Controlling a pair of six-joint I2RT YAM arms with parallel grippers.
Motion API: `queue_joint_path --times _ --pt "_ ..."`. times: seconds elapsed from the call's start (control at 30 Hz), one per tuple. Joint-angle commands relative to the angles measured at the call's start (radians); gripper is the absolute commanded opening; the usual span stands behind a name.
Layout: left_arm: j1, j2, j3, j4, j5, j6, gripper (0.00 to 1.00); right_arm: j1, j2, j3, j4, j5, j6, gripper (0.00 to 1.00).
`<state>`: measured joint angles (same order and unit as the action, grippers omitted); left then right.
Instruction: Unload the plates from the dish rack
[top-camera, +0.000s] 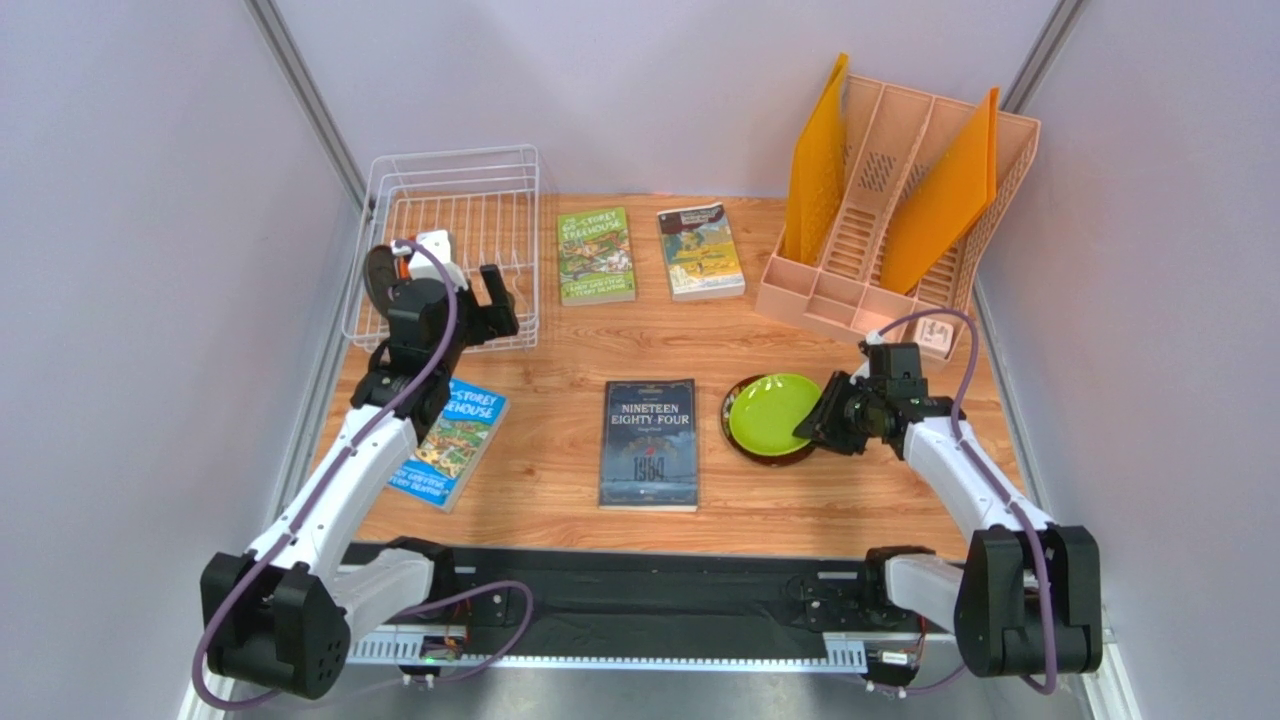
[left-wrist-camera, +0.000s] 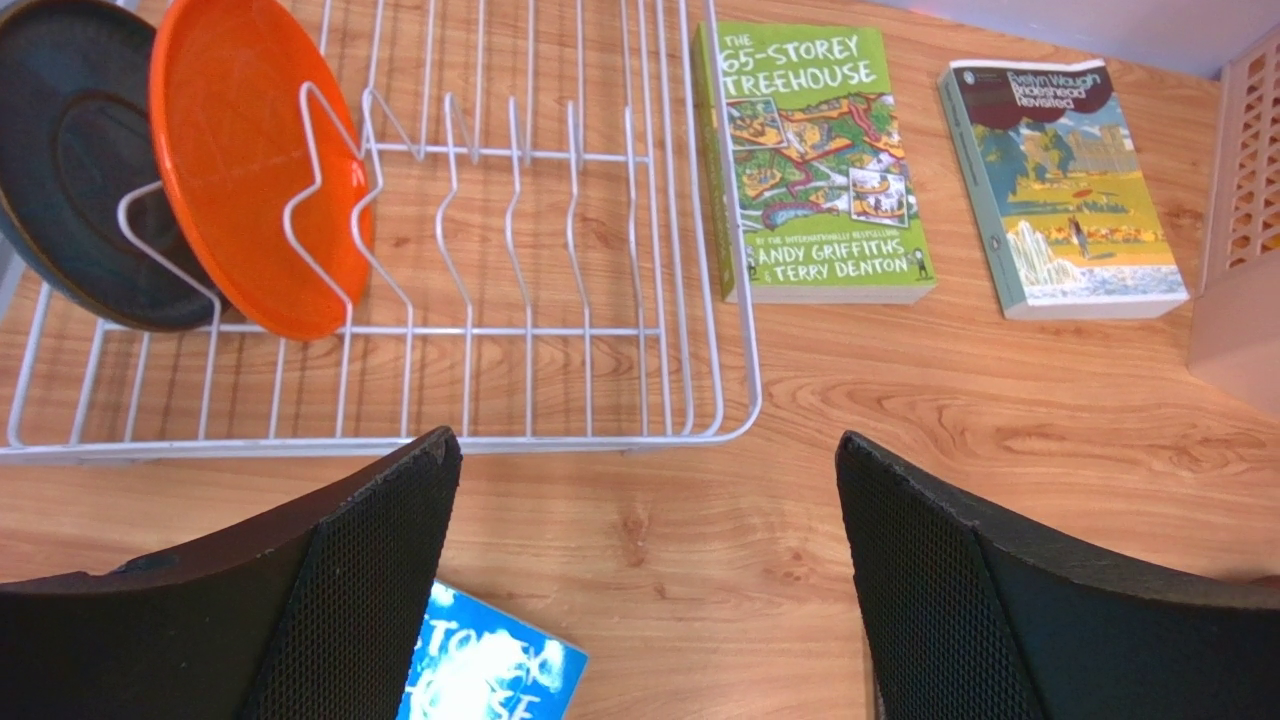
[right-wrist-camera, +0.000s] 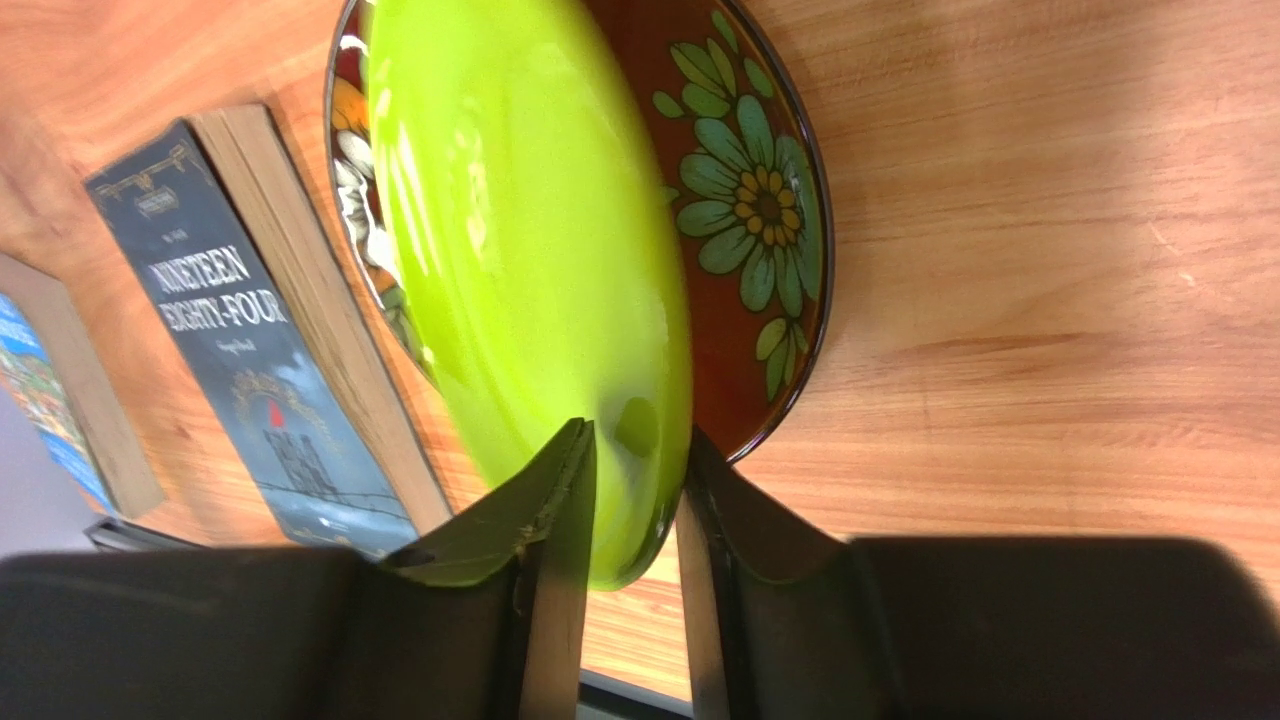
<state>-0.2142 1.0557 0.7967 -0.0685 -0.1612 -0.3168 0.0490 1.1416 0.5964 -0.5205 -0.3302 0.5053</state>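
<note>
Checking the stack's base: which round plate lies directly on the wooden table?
The dark red floral plate; the lime green plate lies over it, and the orange plate and dark grey plate stand in the white wire rack.

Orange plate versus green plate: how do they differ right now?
The orange plate stands on edge between the tines of the rack; the green plate rests on the red floral plate, outside the rack. The orange plate is untouched; the green plate's rim sits between the right jaws. Both are round and plain-coloured.
</note>
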Motion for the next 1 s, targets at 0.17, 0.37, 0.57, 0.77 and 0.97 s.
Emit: queue_joint_path --times 0.17,0.37,0.57,0.77,0.97 --pt "0.01 0.041 0.013 0.012 0.045 -0.034 1.0 0.0 0.027 0.014 0.024 -0.027 -0.036 0.49" --pt "0.022 0.038 0.007 0.003 0.031 -0.03 1.0 0.002 0.046 0.032 -0.003 0.005 -0.039 0.56" --pt "0.059 0.052 0.018 -0.001 0.04 -0.031 1.0 0.003 0.073 0.043 -0.004 0.036 -0.045 0.58" --pt "0.125 0.084 0.039 -0.004 0.058 -0.031 1.0 0.005 0.04 0.066 -0.035 0.069 -0.037 0.68" --pt "0.208 0.136 0.052 0.035 0.058 -0.028 1.0 0.012 -0.065 0.1 -0.042 0.106 -0.025 0.7"
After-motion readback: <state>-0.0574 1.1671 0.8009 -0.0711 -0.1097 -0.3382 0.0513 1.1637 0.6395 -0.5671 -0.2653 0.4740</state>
